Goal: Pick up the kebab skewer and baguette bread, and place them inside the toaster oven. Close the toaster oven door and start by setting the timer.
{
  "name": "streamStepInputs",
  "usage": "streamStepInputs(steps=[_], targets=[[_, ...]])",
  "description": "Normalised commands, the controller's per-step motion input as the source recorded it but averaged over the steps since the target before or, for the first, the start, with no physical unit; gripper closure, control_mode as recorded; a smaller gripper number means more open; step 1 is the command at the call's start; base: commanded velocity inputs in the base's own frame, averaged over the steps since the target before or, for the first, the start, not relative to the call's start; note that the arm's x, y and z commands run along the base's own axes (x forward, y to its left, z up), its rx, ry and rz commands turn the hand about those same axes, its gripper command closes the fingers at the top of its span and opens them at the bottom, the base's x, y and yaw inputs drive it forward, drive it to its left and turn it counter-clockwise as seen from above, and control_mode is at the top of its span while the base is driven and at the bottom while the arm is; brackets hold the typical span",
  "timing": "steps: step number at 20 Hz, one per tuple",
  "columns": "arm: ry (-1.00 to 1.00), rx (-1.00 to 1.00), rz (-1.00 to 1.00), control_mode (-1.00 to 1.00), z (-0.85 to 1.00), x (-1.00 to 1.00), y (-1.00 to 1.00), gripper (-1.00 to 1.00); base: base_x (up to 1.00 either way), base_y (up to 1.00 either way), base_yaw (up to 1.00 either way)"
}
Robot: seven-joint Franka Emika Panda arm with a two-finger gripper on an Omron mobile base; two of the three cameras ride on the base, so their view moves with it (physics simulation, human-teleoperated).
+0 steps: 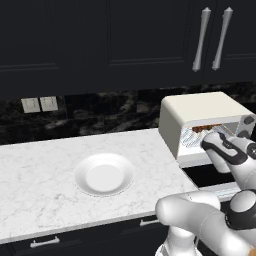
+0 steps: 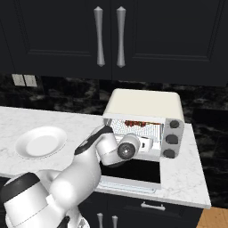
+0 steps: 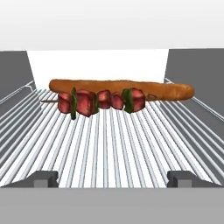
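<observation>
Nearest us, our tool (image 3: pixel 112 178) stands wide open and empty over the wire rack (image 3: pixel 109 144) inside the toaster oven (image 2: pixel 147 104). Beyond it the kebab skewer (image 3: pixel 98 101) lies against the baguette bread (image 3: pixel 122 89) at the back, so we judge loading done. Next we must withdraw and lift the lowered toaster oven door (image 2: pixel 131 171) shut.

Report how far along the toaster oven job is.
Done: kebab skewer and baguette lie on the wire rack inside the toaster oven. In hand: nothing; the gripper is open and empty at the oven mouth. Left: shut the lowered door and set the timer knob.
</observation>
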Motion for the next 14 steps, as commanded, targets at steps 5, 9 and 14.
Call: streamStepInputs(steps=[5,9,14], targets=[[0.00,0.00,0.00,-1.00,0.00,0.16,0.03,-1.00,0.00,0.00,0.00],[0.00,0.00,0.00,-1.00,0.00,0.11,0.01,-1.00,0.00,0.00,0.00],[0.00,0.00,0.00,-1.00,0.00,0.13,0.02,-1.00,0.00,0.00,0.00]])
